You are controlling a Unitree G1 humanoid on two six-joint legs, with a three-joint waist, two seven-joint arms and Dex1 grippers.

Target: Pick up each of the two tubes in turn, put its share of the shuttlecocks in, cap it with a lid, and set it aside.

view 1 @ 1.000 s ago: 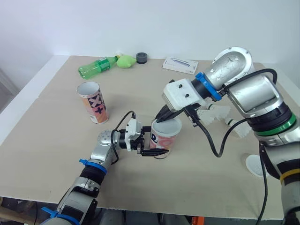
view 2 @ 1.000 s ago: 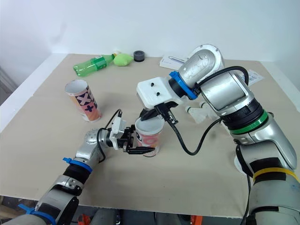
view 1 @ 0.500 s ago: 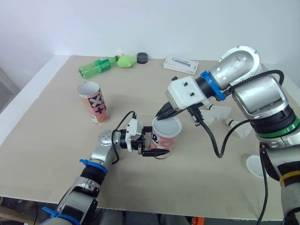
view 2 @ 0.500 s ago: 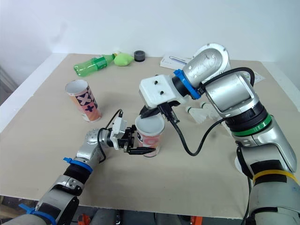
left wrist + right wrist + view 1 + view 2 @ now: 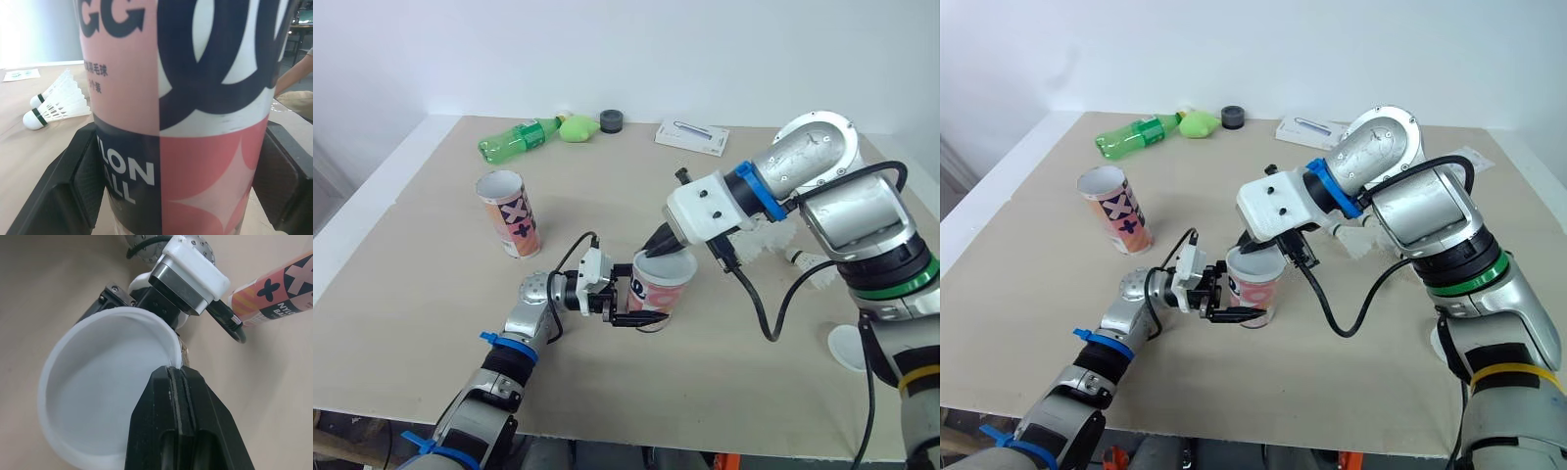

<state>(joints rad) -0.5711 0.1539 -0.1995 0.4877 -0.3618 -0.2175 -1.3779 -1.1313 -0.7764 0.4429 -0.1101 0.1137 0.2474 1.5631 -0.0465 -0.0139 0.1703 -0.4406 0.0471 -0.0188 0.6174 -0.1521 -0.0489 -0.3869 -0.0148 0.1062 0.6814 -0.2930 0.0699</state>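
The top of the middle tube (image 5: 659, 286) is only partly hidden by the right gripper (image 5: 653, 252); the table (image 5: 401, 323) is seen bare at lower left.

You will find one tube (image 5: 664, 284) upright on the table (image 5: 431, 284), between the fingers of the left claw (image 5: 649, 305), with the right claw (image 5: 656, 253) tip at its rim. The second tube (image 5: 512, 215) stands left of and behind the left claw, well apart. The shuttlecocks (image 5: 771, 236) lie right of the right claw; a lid (image 5: 848, 346) lies further right and nearer the robot.
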